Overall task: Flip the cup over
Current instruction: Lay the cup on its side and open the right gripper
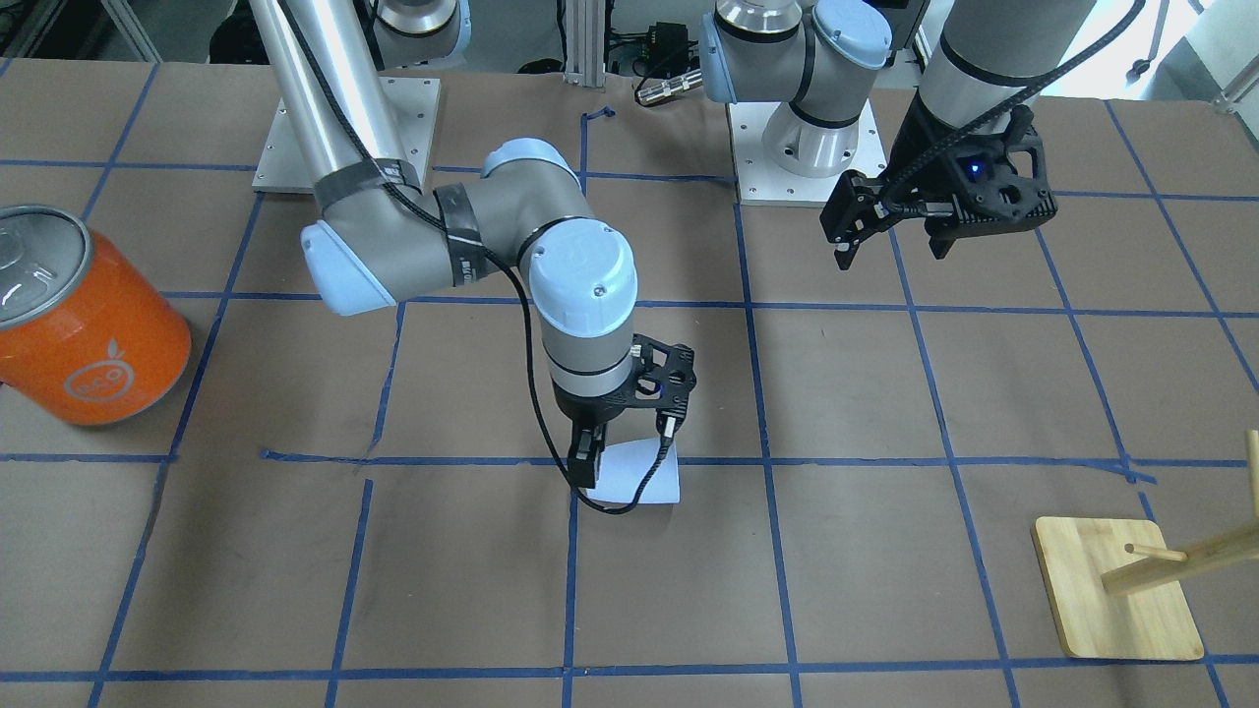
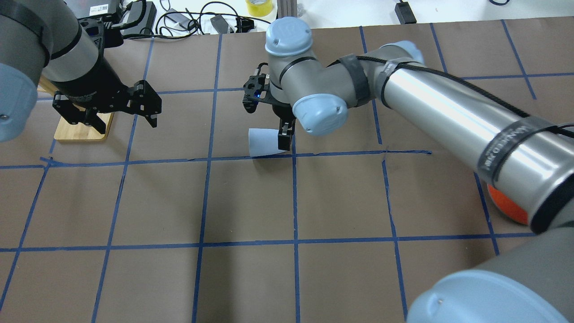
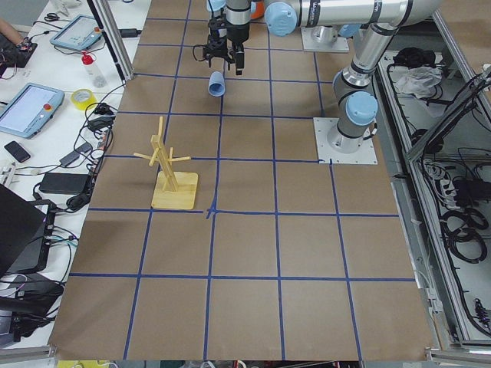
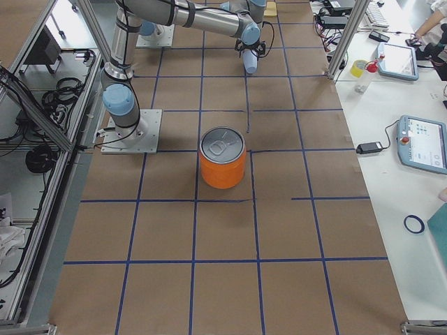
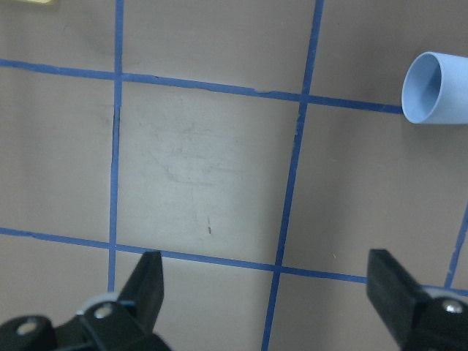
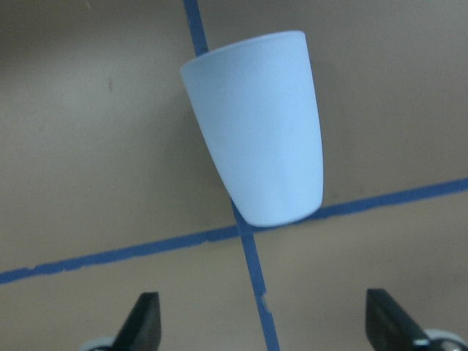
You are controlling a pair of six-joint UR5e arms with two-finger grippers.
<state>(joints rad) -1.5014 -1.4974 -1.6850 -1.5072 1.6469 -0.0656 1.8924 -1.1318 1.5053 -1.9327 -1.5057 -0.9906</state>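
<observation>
Pale blue plastic cup (image 1: 644, 474) lies sideways mid-frame beneath the spread right gripper (image 1: 629, 450). The left gripper (image 1: 890, 254) hangs spread upper right; big orange can (image 1: 93, 324) far left.

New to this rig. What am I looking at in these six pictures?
Two robot arms at a brown paper-covered table with a blue tape grid. Four fixed cameras: one facing the robot, one over its shoulders, one at each table end; the last two sit on the wrists. On the table: a small pale blue plastic cup lying on its side, an orange can with a silver lid, a wooden peg stand. The right end effector is open above the cup; the left end effector is open, off to the side. Nothing is held.
</observation>
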